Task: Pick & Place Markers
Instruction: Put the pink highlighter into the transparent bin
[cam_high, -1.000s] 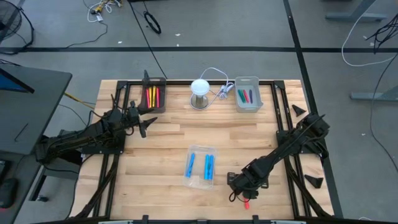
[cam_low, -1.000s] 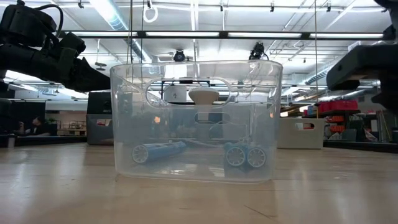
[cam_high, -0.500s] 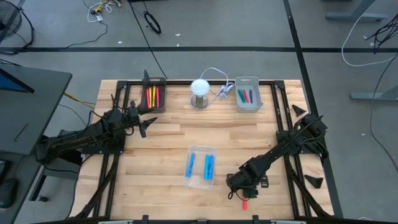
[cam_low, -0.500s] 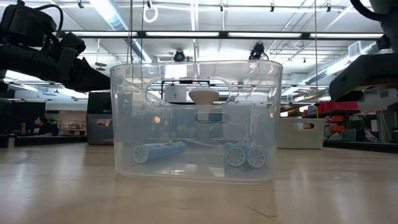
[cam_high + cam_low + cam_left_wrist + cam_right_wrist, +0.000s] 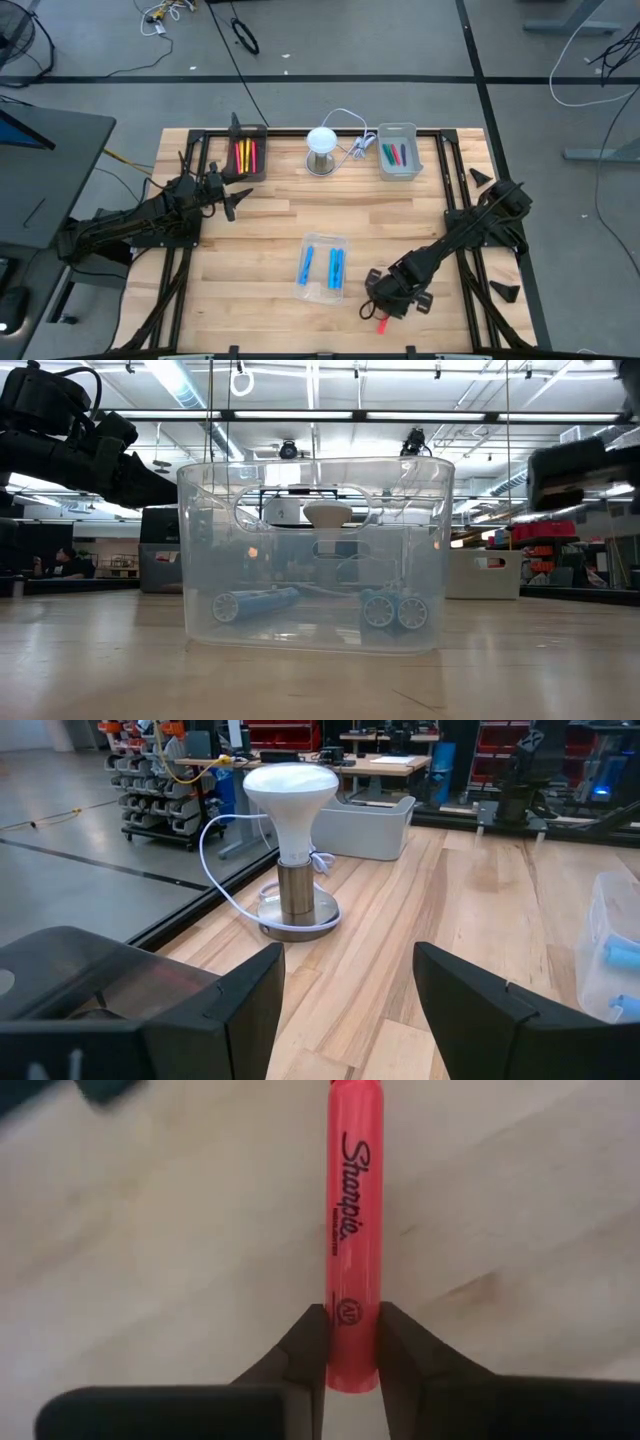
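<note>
At the wooden worktop's (image 5: 260,240) near edge, the right gripper (image 5: 350,1342) has its jaws pinching the slim red marker (image 5: 352,1220), whose long axis runs straight out ahead between them, while the left gripper (image 5: 345,995) waits spread far off.

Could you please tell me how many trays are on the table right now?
3: a black tray at the table's far left, a grey tray at its far right, and a clear tray near the middle, holding blue markers. None appear hidden.
</note>
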`<state>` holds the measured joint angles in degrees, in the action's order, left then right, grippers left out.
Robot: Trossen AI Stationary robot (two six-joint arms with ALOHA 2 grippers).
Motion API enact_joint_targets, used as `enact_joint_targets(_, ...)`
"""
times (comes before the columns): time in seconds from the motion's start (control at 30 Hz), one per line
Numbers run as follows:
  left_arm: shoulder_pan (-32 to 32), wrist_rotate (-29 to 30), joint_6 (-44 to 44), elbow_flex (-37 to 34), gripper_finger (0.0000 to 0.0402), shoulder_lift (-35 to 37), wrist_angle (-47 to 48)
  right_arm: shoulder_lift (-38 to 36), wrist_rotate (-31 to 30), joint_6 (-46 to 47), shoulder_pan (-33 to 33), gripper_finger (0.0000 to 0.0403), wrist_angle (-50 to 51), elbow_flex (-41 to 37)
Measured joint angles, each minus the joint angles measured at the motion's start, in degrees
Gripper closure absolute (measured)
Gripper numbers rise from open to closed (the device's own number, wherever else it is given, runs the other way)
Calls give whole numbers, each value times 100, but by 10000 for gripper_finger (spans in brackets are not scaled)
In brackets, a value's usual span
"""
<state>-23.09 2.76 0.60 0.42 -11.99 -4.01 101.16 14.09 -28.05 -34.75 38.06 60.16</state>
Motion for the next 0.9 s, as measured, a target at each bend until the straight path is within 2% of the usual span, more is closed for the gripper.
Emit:
enact_joint_targets(0.13, 1, 0, 0, -1, 172, 1, 0, -295, 27, 1315, -77, 343, 2, 0)
enact_joint_targets(0.3, 0, -2, 0, -2, 172, 2, 0, -679, 39, 3591, -87, 343, -18, 0)
enact_joint_targets(0.6, 2, 0, 0, -2, 172, 2, 0, -1096, -80, 6988, -74, 344, -414, 7)
enact_joint_targets(0.77, 1, 0, 0, -1, 172, 1, -1, -1110, -504, 8787, -71, 344, -675, 7)
enact_joint_targets(0.9, 0, -2, 0, -2, 172, 0, -1, -1110, -1114, 10136, -61, 344, -765, 7)
